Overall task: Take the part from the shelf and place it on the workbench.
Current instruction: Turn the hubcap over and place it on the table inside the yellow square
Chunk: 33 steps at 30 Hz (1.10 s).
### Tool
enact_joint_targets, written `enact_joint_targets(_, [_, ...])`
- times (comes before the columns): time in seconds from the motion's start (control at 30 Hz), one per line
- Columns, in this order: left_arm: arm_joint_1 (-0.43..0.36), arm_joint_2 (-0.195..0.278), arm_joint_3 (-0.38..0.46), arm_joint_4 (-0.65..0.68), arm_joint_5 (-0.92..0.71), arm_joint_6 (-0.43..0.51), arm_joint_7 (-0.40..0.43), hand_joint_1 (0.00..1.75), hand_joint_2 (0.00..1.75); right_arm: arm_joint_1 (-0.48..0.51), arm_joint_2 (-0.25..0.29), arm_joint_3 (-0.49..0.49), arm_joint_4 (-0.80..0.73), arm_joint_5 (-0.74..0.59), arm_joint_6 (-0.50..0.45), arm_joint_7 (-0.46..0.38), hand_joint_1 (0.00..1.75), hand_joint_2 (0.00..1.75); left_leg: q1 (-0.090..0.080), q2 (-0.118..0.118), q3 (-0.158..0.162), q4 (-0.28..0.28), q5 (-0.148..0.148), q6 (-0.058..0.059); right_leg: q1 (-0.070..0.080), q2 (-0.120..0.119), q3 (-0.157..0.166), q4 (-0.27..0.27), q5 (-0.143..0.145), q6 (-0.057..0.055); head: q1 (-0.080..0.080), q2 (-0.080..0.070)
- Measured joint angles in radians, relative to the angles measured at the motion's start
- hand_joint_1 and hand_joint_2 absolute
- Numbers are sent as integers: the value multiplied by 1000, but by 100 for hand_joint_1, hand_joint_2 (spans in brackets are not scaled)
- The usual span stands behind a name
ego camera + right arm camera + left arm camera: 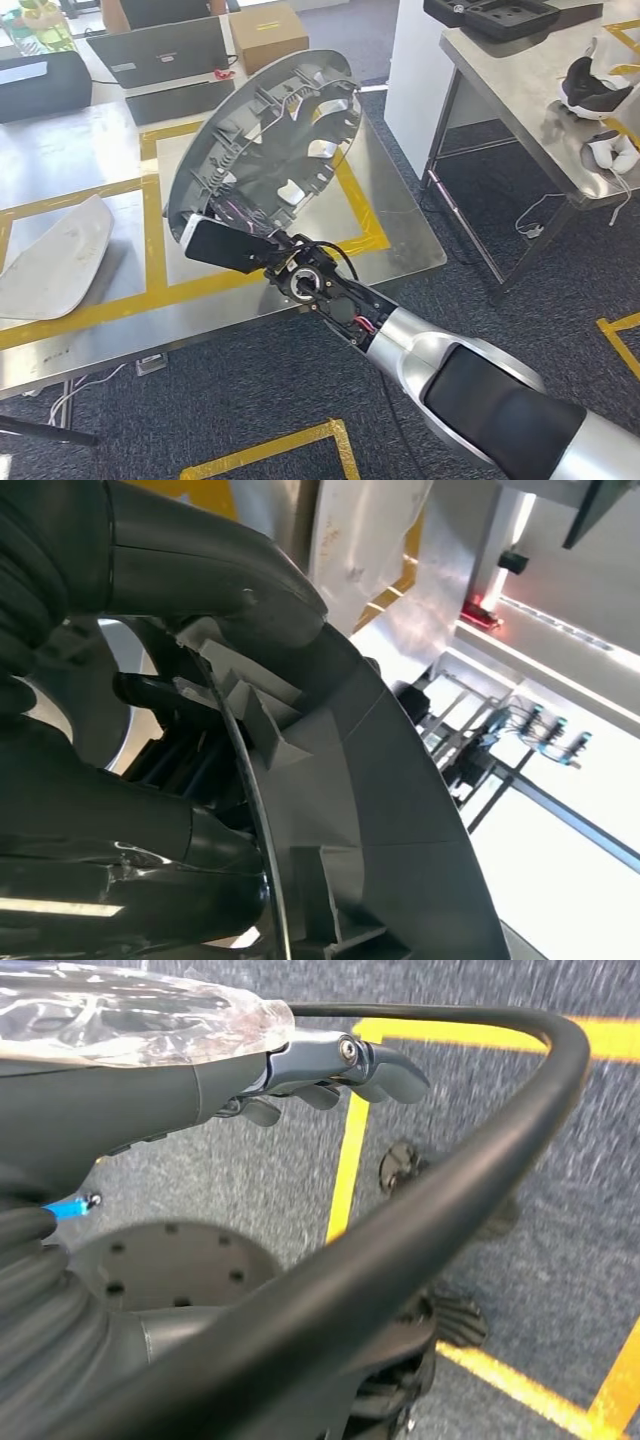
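Note:
The part is a round grey wheel cover (272,140), seen from its ribbed back. It is tilted up on edge above the steel workbench (75,160), over a square marked in yellow tape. My right hand (226,245) grips its lower rim, with the arm reaching in from the lower right. In the right wrist view the fingers (211,570) wrap over the cover's rim (392,780). I cannot tell whether the cover touches the bench. My left hand (332,1065) hangs over the carpet with its fingers stretched out and nothing in them.
A white curved panel (56,255) lies on the bench at the left. Laptops (170,50) and a cardboard box (268,35) sit at the back. A second steel table (521,90) with a black tray (490,15) stands to the right, across a carpeted aisle.

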<state>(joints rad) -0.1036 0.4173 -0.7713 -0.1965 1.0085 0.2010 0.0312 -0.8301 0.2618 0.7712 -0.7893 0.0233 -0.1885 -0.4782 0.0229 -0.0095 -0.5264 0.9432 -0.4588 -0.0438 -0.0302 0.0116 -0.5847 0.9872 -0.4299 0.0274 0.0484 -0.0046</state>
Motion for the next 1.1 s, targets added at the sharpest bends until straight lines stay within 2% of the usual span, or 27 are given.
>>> enact_joint_targets(0.13, [0,-1,0,0,5,6,-9,0,175,-35,29,32,79,114,-77,119,175,175,0,0,0,0,0,0,0,0,0,-1,1,1,0,0])
enact_joint_targets(0.27, [0,-4,0,0,3,6,-17,0,175,-73,54,109,144,260,-168,321,175,175,0,0,0,0,0,0,0,0,0,-1,1,1,0,0])
enact_joint_targets(0.4, [0,-7,1,0,-1,1,-18,0,175,-99,71,205,189,375,-178,516,175,175,0,0,0,0,0,0,0,0,0,-2,1,1,0,0])
enact_joint_targets(0.47, [0,-9,1,0,-4,-2,-18,0,175,-110,75,260,208,437,-178,580,175,175,0,0,0,0,0,0,0,0,0,-2,1,1,0,0])
enact_joint_targets(0.77, [0,-15,1,0,-14,-12,-19,0,175,-141,82,432,278,600,-174,671,175,175,0,0,0,0,0,0,0,0,0,-2,1,2,0,0])
enact_joint_targets(0.93, [0,-14,1,0,-24,-22,-19,0,175,-143,83,482,313,669,-164,688,175,175,0,0,0,0,0,0,0,0,0,-3,1,2,0,0])
enact_joint_targets(1.1, [0,-13,1,0,-35,-32,-22,0,175,-143,83,503,348,746,-142,672,175,175,0,1,0,0,0,0,0,0,0,-3,1,2,0,0])
